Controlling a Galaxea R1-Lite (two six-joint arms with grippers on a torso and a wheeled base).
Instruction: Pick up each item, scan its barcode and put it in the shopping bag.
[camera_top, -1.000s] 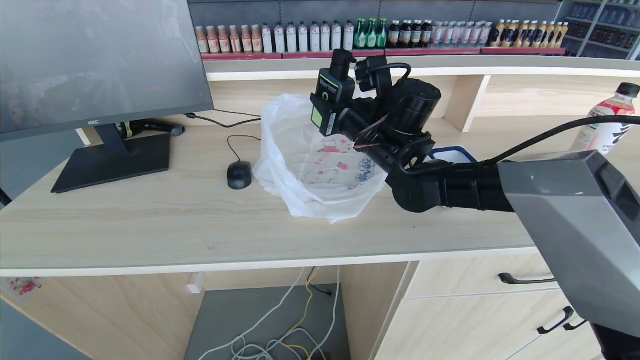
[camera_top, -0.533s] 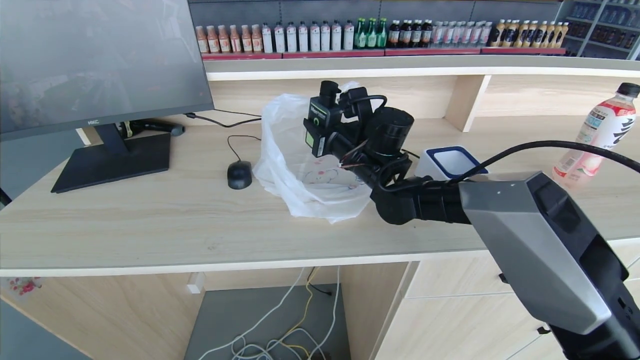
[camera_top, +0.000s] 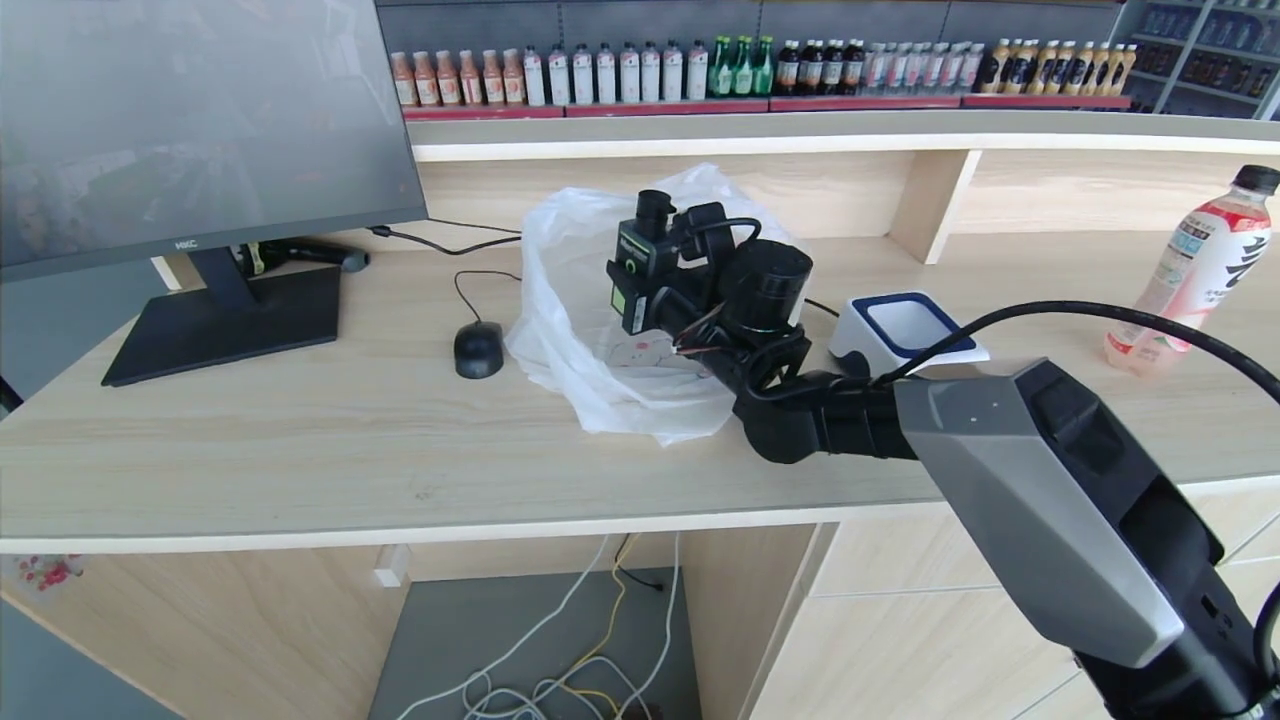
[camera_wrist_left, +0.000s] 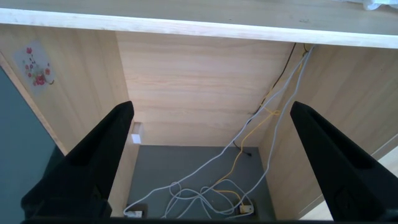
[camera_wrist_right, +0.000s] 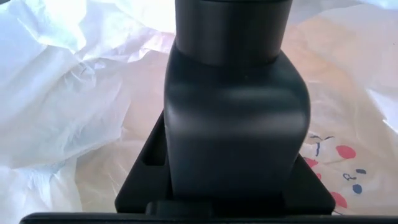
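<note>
Right gripper (camera_top: 645, 285) in the bag (camera_top: 575, 300), frame centre.
I cannot tell its grip; my left gripper (camera_wrist_left: 211, 124) hangs released.

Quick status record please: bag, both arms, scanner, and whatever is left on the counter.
shopping bag: open, on the counter, between the mouse and the scanner
right arm: wrist at the bag's mouth, plastic all round it
left gripper: open, empty, below the counter top, cables beyond it
scanner: white box with a blue rim, right of the bag, nothing over it
bottle: on the counter at the far right, untouched, not yet bagged
bag contents: hidden by the arm
</note>
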